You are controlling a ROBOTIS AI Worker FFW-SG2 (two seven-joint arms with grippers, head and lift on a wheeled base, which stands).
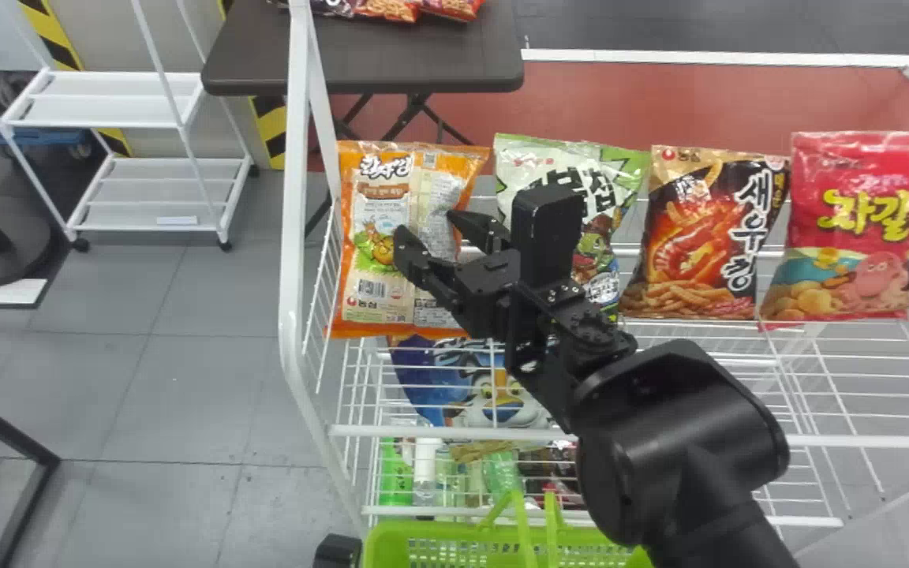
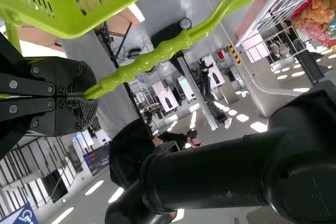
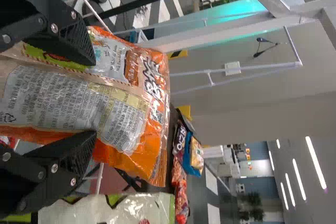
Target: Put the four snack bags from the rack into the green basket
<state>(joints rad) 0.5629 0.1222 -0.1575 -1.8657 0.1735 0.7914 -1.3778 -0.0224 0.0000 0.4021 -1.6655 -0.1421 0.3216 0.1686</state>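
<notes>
My right gripper [image 1: 432,227] is open in front of the orange bag [image 1: 360,304], leftmost in the rack's upper row. In the right wrist view, my right gripper [image 3: 94,97] has its two fingers apart over the orange bag [image 3: 134,124]; contact cannot be told. To its right stand the green-white bag [image 1: 518,158], partly behind the gripper, the shrimp snack bag [image 1: 687,260] and the red bag [image 1: 857,229]. My left gripper [image 1: 338,551] is beside the green basket [image 1: 439,532] at the bottom edge. In the left wrist view my left gripper [image 2: 86,95] is shut on the green handle [image 2: 152,56].
The white wire rack [image 1: 290,315] has a left post close to the orange bag. Lower down are a blue bag [image 1: 423,379] and bottles [image 1: 425,465]. A dark table [image 1: 423,67] with more snack bags stands behind, a white shelf [image 1: 147,193] at the left.
</notes>
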